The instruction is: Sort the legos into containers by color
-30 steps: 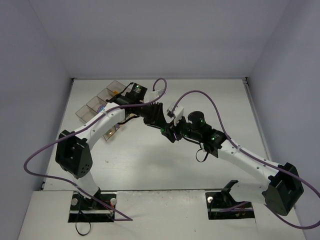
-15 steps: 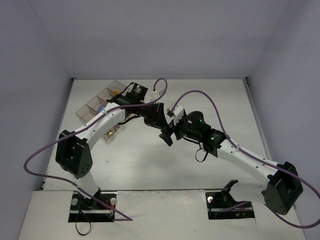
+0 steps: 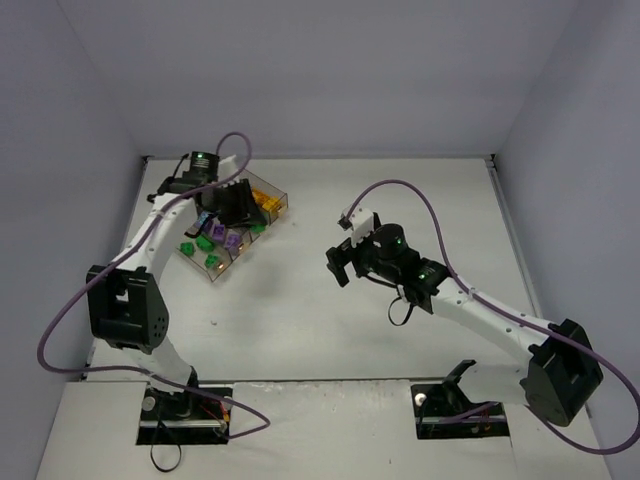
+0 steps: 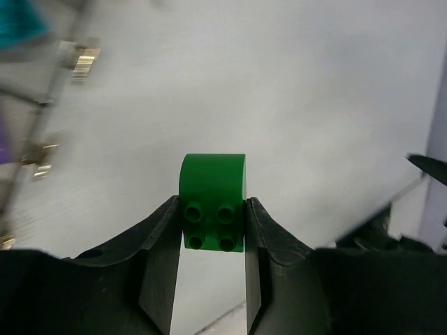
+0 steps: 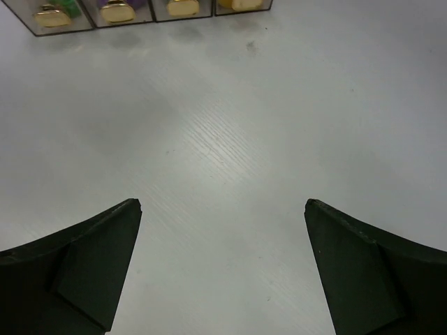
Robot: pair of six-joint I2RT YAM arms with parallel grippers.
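Left gripper clamped on a green lego, at the containers on the far left, right gripper spread wide, empty, above the table mid-scene.

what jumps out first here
A green lego pinched in the left gripper, near the middle of the left wrist view. In the top view it sits at the containers at far left, which hold coloured bricks, while the right gripper hangs open mid-table.

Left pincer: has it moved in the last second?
Yes. The left pincer swung left from mid-table to above the joined clear smoky plastic bins, clamping a green rounded plastic brick.
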